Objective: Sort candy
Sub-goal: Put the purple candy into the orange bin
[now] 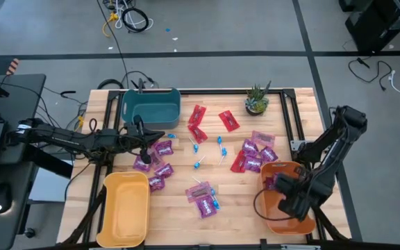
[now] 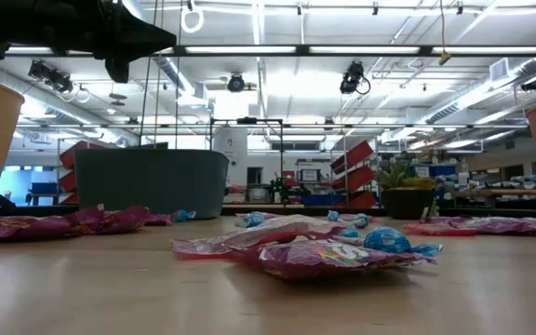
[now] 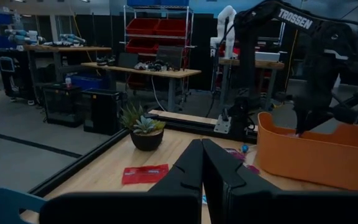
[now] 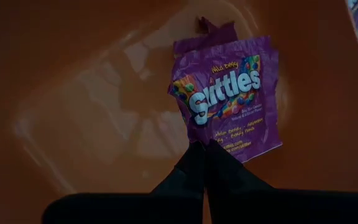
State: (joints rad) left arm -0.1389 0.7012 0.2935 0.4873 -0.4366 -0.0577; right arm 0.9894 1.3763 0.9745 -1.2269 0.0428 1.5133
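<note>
Currently the right gripper [image 4: 205, 163] sits inside the orange bin [image 1: 273, 217], fingers pressed together, holding a purple packet [image 4: 229, 93] by its edge; another purple packet lies behind it. The left gripper [image 3: 202, 163], fingers likewise together, hovers over purple packets [image 1: 153, 157] beside the teal bin [image 1: 151, 105].

The purple packet [image 4: 229, 99] held in the right gripper reads "Skittles", with "Wild Berry" above it; the right arm [image 3: 303, 25] carries "TROSSEN" in white letters
</note>
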